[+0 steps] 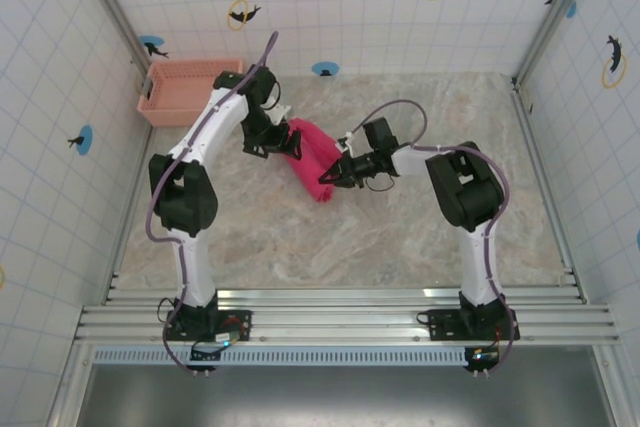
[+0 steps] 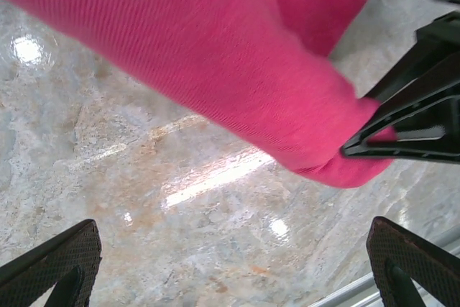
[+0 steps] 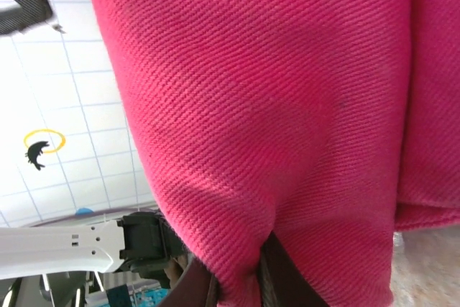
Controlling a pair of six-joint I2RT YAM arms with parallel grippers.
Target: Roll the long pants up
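The long pants [image 1: 312, 159] lie bunched into a short, thick magenta roll in the middle of the table. My right gripper [image 1: 335, 172] is at the roll's near end, shut on a fold of the cloth. In the right wrist view the pants [image 3: 266, 106] fill most of the frame, and the cloth is pinched between the black fingers [image 3: 194, 287] at the bottom edge. My left gripper [image 1: 268, 137] hovers by the roll's far-left side, open. Its fingertips [image 2: 54, 267] stand wide apart over bare table, with the pants [image 2: 237, 55] beyond them. The right gripper [image 2: 402, 131] also shows there, clamping the roll's tip.
A pale salmon slotted basket [image 1: 188, 90] stands at the far left corner against the tiled wall. Tiled walls enclose the marbled tabletop [image 1: 400, 237] on three sides. A metal rail [image 1: 340, 297] runs along the near edge.
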